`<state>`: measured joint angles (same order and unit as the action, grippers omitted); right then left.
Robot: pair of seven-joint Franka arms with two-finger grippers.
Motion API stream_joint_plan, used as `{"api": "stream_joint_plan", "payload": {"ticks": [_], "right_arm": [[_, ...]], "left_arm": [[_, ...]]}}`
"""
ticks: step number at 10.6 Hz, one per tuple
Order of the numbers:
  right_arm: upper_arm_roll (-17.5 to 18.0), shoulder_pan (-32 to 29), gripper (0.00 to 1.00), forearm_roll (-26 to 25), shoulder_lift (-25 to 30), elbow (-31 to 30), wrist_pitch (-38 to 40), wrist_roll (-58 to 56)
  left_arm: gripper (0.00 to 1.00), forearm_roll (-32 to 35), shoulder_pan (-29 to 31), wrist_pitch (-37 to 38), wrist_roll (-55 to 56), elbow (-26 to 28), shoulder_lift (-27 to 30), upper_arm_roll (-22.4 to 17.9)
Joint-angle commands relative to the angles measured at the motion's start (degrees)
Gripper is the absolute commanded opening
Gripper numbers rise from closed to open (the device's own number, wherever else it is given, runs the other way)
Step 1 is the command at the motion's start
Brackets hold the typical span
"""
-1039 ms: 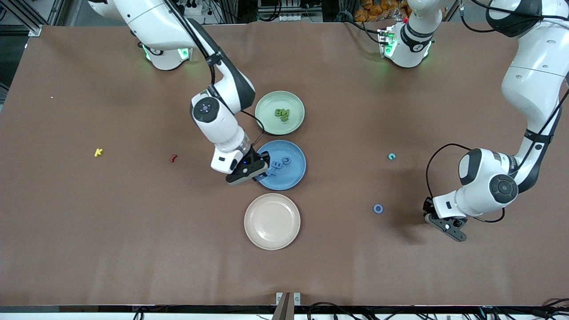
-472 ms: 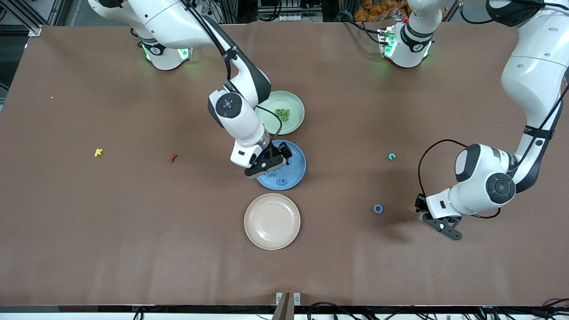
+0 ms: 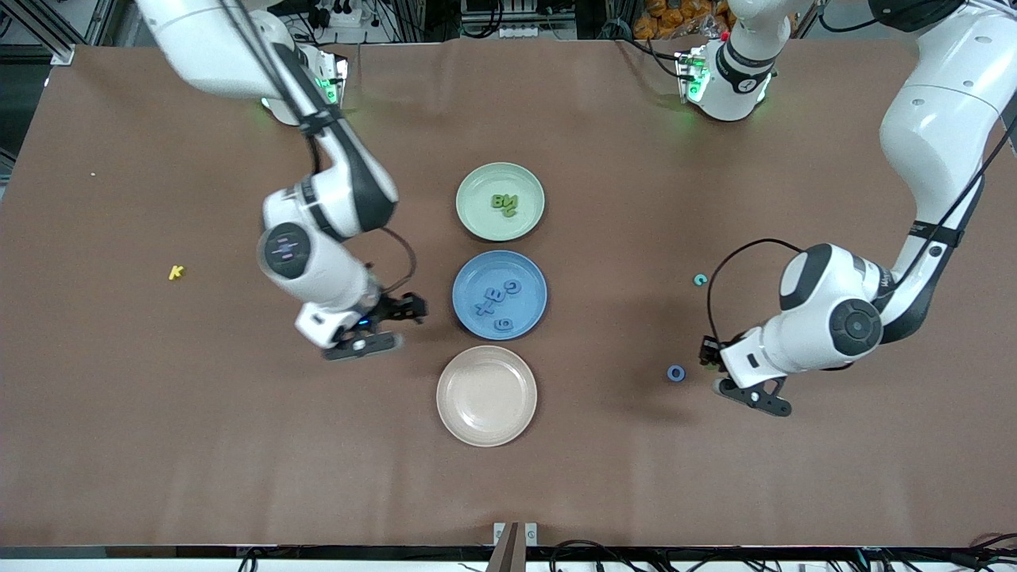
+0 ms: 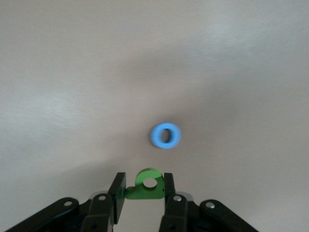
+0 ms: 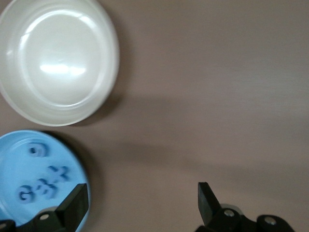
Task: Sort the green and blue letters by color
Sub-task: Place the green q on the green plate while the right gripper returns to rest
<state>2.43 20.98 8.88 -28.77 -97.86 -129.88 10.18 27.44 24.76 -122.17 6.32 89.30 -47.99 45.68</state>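
Front view shows my right fingers (image 3: 380,327) spread wide and empty over bare worktop (image 3: 238,445), just beside the blue plate (image 3: 462,280) toward the right arm's end; in the right wrist view the two pads (image 5: 76,207) stand well apart with nothing between them, and the plate with its blue pieces sits off one fingertip. Four blue pieces (image 3: 497,302) lie in that plate because blue goes with blue, and the green letters (image 3: 504,203) are piled in the green plate (image 3: 478,184) for the same reason. The cream plate (image 3: 457,413) holds nothing, as no colour of this task belongs there. My left fingers (image 3: 743,391) are pinched narrow on a small green piece with a hole (image 4: 148,184), held by its flat sides so it cannot twist. Just ahead of those fingertips the blue ring (image 4: 165,136) lies flat on the worktop, unsorted, and a teal C-shaped piece (image 3: 699,279) lies apart from it. I judge the green piece is owed to the green plate, with the ring left for the blue one. A yellow K (image 3: 175,272) lies off toward the right arm's end.
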Motion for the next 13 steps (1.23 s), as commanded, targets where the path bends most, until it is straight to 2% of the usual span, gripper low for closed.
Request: {"api": "stream_joint_plan", "payload": {"ticks": [1, 4, 5, 7, 10, 11, 13], "right_arm": [[0.9, -10.1, 1.00, -0.2, 5.0, -0.9, 6.7, -0.8], [0.6, -17.1, 1.00, -8.3, 8.9, -0.9, 11.7, -0.7], [0.1, -18.2, 1.00, -10.0, 10.6, -1.4, 12.6, -0.8], [-1.6, -19.1, 1.00, -12.8, 14.5, -1.5, 15.0, -1.0], [-2.1, -22.4, 1.00, -13.5, 20.9, -1.0, 20.1, -2.5], [-2.0, -23.2, 1.00, -13.8, 22.3, 0.0, 23.0, -2.9], [-1.6, -25.1, 1.00, -16.4, 22.9, 6.9, 31.8, -4.6]], "left_arm": [[0.00, -0.9, 0.6, 2.5, 15.6, 4.9, 2.1, 7.4], [0.00, 0.6, -0.5, 1.4, 30.8, 10.7, 3.3, 13.2], [0.00, 2.6, -2.9, 0.5, 37.3, 12.2, 3.4, 14.0], [0.00, 7.7, -10.0, 0.4, 51.0, 12.9, 3.2, 14.1], [0.00, 10.8, -19.3, 0.4, 65.4, 12.9, 2.6, 13.9], [0.00, 11.3, -21.8, 0.4, 69.0, 12.9, 2.6, 13.8], [0.00, 13.8, -27.2, 0.4, 76.6, 12.9, 2.3, 13.2]]}}
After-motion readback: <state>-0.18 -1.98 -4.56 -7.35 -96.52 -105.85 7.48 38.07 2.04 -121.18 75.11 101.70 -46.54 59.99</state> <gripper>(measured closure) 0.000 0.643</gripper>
